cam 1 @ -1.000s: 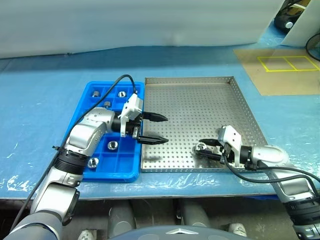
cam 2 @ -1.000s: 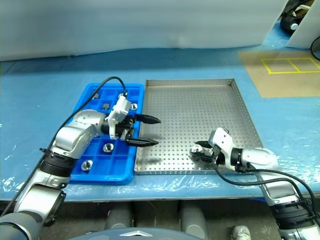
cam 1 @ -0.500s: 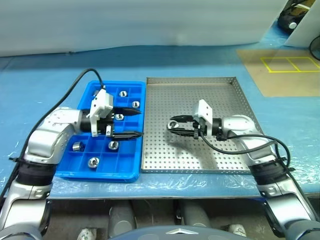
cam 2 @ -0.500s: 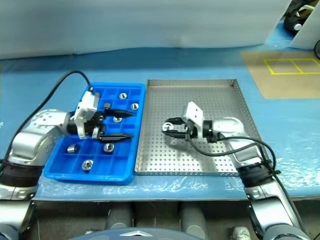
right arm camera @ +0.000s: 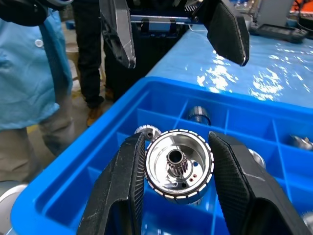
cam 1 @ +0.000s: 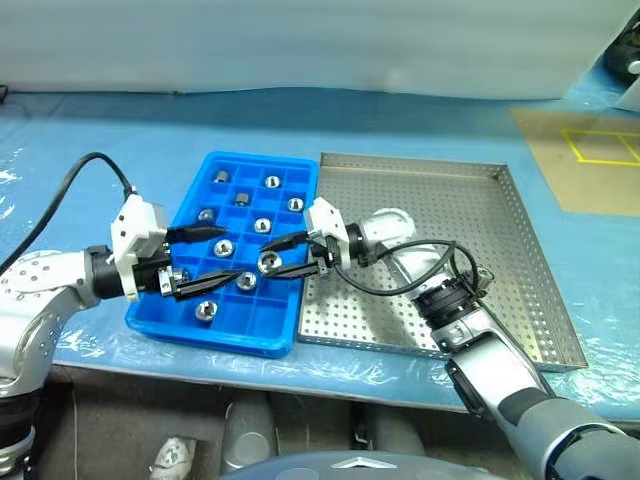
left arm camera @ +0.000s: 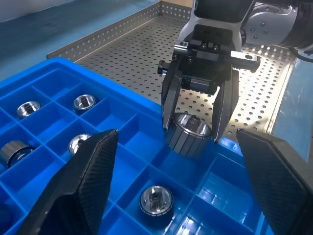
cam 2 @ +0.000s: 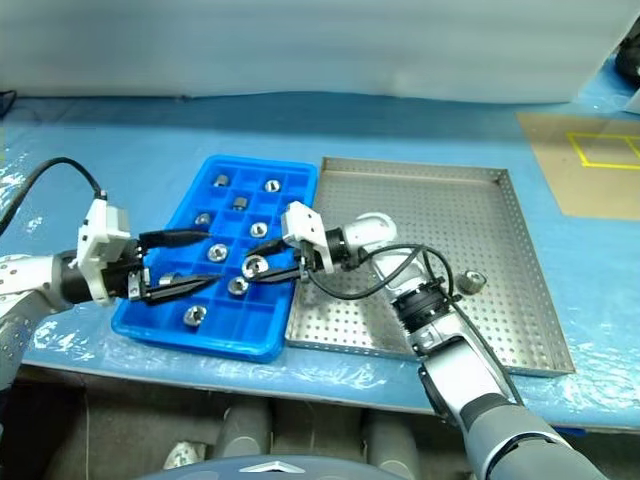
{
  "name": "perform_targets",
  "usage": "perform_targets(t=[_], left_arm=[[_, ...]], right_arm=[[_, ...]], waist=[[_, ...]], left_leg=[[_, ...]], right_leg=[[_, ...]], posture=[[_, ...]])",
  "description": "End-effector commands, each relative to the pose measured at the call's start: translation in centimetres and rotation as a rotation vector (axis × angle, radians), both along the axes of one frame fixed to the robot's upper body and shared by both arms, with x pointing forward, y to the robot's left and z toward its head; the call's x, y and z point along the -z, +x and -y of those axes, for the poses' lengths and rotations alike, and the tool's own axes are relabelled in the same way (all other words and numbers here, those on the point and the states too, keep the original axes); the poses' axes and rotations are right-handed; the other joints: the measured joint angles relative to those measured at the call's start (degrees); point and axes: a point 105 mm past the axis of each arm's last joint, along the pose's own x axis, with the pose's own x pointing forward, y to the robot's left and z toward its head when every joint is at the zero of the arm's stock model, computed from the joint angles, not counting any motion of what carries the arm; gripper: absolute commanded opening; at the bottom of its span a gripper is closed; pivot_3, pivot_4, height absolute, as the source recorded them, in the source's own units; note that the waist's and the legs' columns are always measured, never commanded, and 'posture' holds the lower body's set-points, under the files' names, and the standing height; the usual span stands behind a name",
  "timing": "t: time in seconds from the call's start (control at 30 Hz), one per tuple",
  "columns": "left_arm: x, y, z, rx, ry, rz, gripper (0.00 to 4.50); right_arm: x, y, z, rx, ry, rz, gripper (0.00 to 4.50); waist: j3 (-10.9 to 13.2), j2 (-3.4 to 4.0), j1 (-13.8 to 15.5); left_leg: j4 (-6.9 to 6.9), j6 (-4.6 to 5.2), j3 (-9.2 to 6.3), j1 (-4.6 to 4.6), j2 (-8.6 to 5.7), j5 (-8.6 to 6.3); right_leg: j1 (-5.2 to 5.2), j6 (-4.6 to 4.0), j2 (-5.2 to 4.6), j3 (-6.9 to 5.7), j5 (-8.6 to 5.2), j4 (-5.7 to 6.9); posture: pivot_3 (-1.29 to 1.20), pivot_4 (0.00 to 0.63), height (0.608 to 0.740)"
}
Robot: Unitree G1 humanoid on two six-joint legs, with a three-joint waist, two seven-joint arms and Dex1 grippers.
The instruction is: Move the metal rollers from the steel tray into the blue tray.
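So the right claw (cam 1: 285,262) is clamped down on one of the metal rollers (cam 1: 268,263) and is holding it over the blue tray (cam 1: 250,325), above the cells along the edge nearest the steel tray (cam 1: 450,270). In the right wrist view the roller (right arm camera: 179,164) sits square between the two fingers (right arm camera: 122,188), open face toward the camera, and it looks like a decent grip, not a corner pinch.

The left claw (cam 1: 205,258) is spread wide with nothing in it, hovering over the blue tray on the side farthest from the steel tray and pointing toward the right claw. Its tips are pretty near the held roller.

The blue tray already has a bunch of rollers, one per cell as far as I can tell. One more roller (cam 2: 472,283) is lying on the steel tray's perforated floor, near the rim farthest from the blue tray.

Stuff I'd worry about from here:
- Dropping from this height. It's round and looks slick, so it could bounce off a divider and hop into a neighbouring cell or out onto the desk.
- Letting go over a cell that's already taken. Several cells around the claw are full, and I can't tell for sure if the one right under it is free.
- The two claws bumping. They face each other over the same tray, so any sideways correction could knock the roller loose.
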Motion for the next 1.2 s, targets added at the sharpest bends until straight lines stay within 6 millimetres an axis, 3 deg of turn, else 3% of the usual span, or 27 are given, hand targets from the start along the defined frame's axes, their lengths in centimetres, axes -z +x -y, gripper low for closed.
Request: perform_targets(t=[0.03,0.2,0.4,0.6,0.9,1.17,1.2], left_arm=[[-1.3,-0.7,-0.1,-0.021,0.005,0.054,4.09],[-1.3,-1.0,0.0,-0.037,-0.002,0.052,4.09],[-1.4,-0.7,0.3,-0.032,-0.011,0.053,4.09],[-1.4,-0.4,0.7,-0.016,-0.019,0.05,4.09],[-1.3,-0.1,1.1,0.009,-0.023,0.04,4.09],[-1.3,-0.2,1.3,0.022,-0.024,0.039,4.09],[-1.3,-0.2,1.3,0.023,-0.024,0.038,4.09]], right_arm=[[-0.3,-0.3,-0.5,-0.05,0.004,0.037,1.59],[1.1,1.8,0.6,0.015,-0.048,0.03,1.59],[0.5,3.7,1.0,0.095,-0.024,0.063,1.59],[0.0,4.6,1.8,0.127,-0.017,0.072,1.59],[2.1,4.9,2.6,0.172,-0.069,0.091,1.59],[2.3,6.4,3.1,0.274,-0.066,0.131,4.23],[2.3,6.3,3.2,0.267,-0.068,0.141,4.23]], waist=[[0.0,0.0,0.6],[0.0,0.0,1.4],[0.0,0.0,1.4],[0.0,0.0,1.2],[0.0,0.0,1.1],[0.0,0.0,1.1],[0.0,0.0,1.1]], left_leg=[[0.0,-0.01,-0.02,-0.01,0.02,0.01],[0.1,-0.07,-0.05,0.01,0.04,0.04],[0.18,-0.11,-0.06,0.01,0.07,0.06],[0.2,-0.13,-0.06,-0.05,0.08,0.07],[0.27,-0.13,-0.06,-0.1,0.09,0.07],[0.33,-0.13,-0.06,-0.07,0.09,0.07],[0.34,-0.13,-0.06,-0.07,0.09,0.07]], right_leg=[[0.0,-0.02,0.0,-0.03,-0.01,0.03],[-0.05,-0.05,0.0,-0.02,-0.03,0.3],[-0.13,-0.05,0.02,0.01,-0.03,0.49],[-0.16,-0.1,0.04,0.01,-0.06,0.46],[-0.2,-0.12,0.05,0.0,-0.08,0.51],[-0.16,-0.12,0.04,0.01,-0.08,0.55],[-0.16,-0.12,0.04,0.02,-0.08,0.56]], posture=[[0.37,0.15,0.74],[0.37,0.15,0.74],[0.36,0.15,0.74],[0.33,0.15,0.74],[0.31,0.15,0.74],[0.3,0.15,0.74],[0.3,0.15,0.74]])
